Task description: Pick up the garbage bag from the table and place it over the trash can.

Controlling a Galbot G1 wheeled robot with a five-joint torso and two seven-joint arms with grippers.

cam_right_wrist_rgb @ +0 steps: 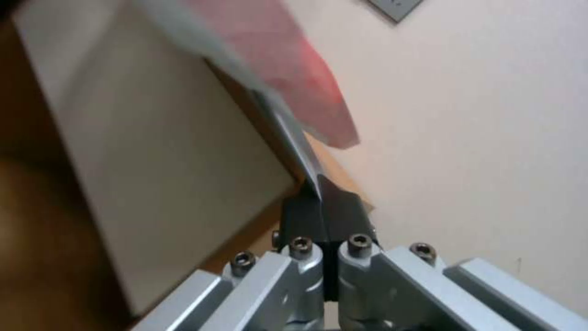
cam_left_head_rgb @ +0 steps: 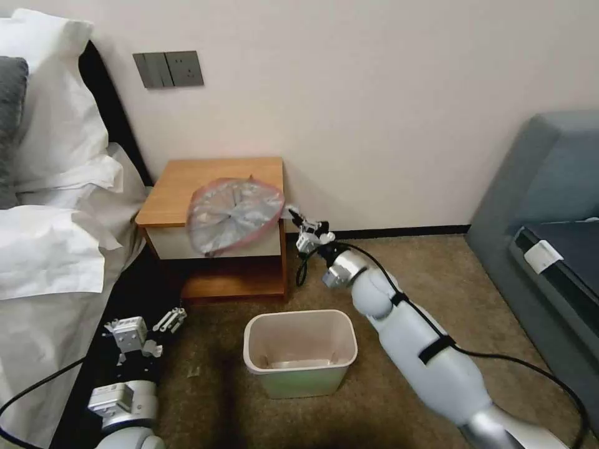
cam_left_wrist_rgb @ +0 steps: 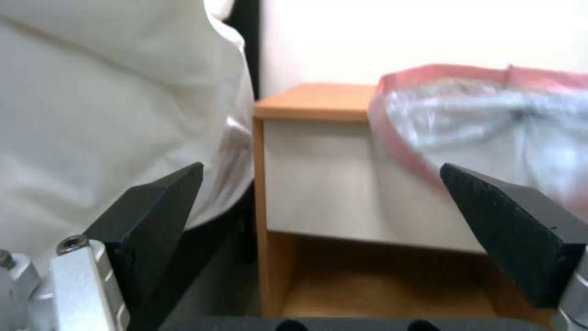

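The garbage bag (cam_left_head_rgb: 232,214), grey and crinkly with a pinkish-red rim, hangs open-faced off the front right corner of the table (cam_left_head_rgb: 199,176). My right gripper (cam_left_head_rgb: 292,215) is at the bag's right edge, shut on it. In the right wrist view the black fingertips (cam_right_wrist_rgb: 334,207) are pressed together with a thin strip of the bag (cam_right_wrist_rgb: 275,64) running out from between them. The cream trash can (cam_left_head_rgb: 301,378) stands on the carpet below, in front of the table. My left gripper (cam_left_head_rgb: 173,319) is low at the bed's side, open and holding nothing; its view faces the table (cam_left_wrist_rgb: 319,102) and the bag (cam_left_wrist_rgb: 490,115).
A bed with white linen (cam_left_head_rgb: 50,243) runs along the left, close to the left arm. A grey sofa (cam_left_head_rgb: 549,206) stands at the right. Carpet lies open around the trash can. The wall with a switch plate (cam_left_head_rgb: 168,68) is right behind the table.
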